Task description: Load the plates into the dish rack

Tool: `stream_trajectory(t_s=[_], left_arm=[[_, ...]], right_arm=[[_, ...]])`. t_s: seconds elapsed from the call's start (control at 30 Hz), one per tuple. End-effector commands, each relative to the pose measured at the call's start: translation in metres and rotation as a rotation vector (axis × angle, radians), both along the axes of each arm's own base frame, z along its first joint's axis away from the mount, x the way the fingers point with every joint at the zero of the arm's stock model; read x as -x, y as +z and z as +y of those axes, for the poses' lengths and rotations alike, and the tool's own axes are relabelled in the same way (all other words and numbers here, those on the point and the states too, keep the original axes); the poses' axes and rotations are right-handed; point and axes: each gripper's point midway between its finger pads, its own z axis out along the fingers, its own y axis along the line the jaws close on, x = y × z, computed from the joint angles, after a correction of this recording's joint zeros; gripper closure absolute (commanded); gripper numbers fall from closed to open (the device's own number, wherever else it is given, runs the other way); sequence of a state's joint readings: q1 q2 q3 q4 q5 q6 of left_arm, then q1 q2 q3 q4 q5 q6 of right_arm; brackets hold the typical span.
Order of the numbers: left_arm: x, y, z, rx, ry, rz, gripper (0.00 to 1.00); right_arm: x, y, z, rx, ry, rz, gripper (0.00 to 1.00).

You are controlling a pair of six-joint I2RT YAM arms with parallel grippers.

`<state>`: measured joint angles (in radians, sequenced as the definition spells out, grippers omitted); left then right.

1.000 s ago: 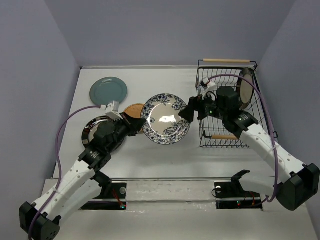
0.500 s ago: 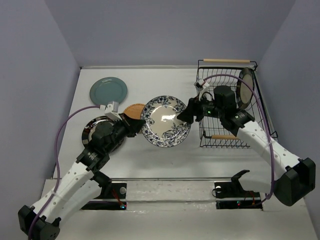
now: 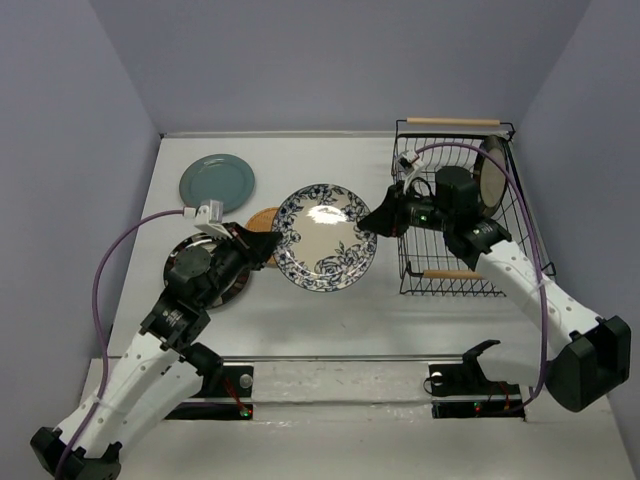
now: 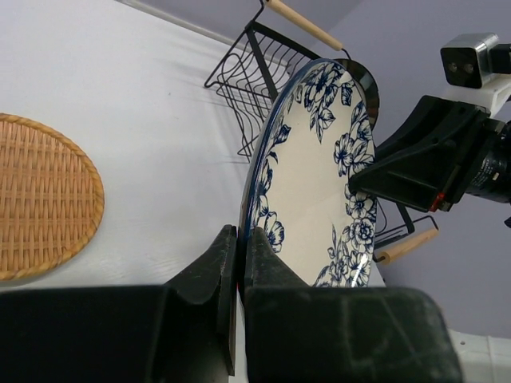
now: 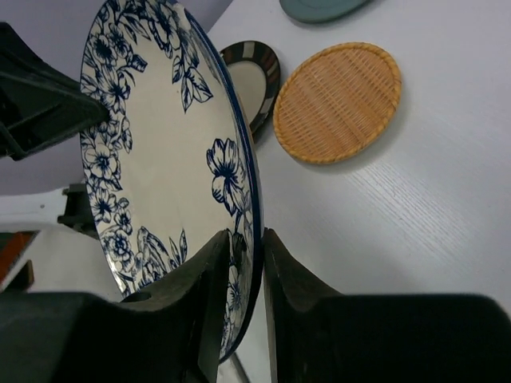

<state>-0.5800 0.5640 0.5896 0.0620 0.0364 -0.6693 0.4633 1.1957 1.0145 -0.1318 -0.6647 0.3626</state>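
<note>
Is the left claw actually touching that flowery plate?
Touching. The left wrist view shows the left gripper pinching the plate by its rim, with no gap on either side.

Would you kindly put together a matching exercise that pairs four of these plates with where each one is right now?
1. floral plate
2. teal plate
3. woven plate
4. right-hand dark-rimmed plate

A. upright in the dish rack
B. flat on the table, far left corner
C. in the air, pinched by left gripper and right gripper
D. flat, close by the left gripper

Pairs: 1-C, 2-B, 3-D, 4-A.
</note>
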Motion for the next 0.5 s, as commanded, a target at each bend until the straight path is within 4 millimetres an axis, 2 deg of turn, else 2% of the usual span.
stream_trajectory(t_s=[0.0, 0.1, 0.2, 0.27, 0.3, 0.33, 0.37, 0.47], left_arm=[[0.041, 0.129, -0.015, 0.293, -0.193, -0.303, 0.94], [0.05, 0.141, -0.01, 0.309, -0.199, -0.339, 0.94], [0.053, 0.143, -0.009, 0.313, -0.205, -0.347, 0.94], [0.054, 0.143, -0.009, 0.311, -0.208, -0.351, 0.94], [0.053, 0.142, -0.009, 0.31, -0.205, -0.348, 0.94], [0.053, 0.14, -0.009, 0.309, -0.203, -0.343, 0.94], [0.052, 0.14, -0.008, 0.309, -0.195, -0.342, 0.94], [0.05, 0.137, -0.007, 0.292, -0.181, -0.339, 0.92]], right_arm=[[0.041, 0.027, 0.03, -0.112, 0.257, -0.012, 0.56], [0.039, 0.025, 0.029, -0.109, 0.244, -0.008, 0.53], [0.038, 0.025, 0.03, -0.11, 0.241, -0.001, 0.53], [0.038, 0.026, 0.03, -0.112, 0.241, 0.002, 0.61], [0.037, 0.028, 0.029, -0.113, 0.229, -0.004, 0.8], [0.037, 0.029, 0.029, -0.114, 0.221, -0.011, 0.89], [0.033, 0.029, 0.028, -0.111, 0.196, -0.017, 0.93], [0.029, 0.034, 0.024, -0.112, 0.149, -0.039, 0.93]])
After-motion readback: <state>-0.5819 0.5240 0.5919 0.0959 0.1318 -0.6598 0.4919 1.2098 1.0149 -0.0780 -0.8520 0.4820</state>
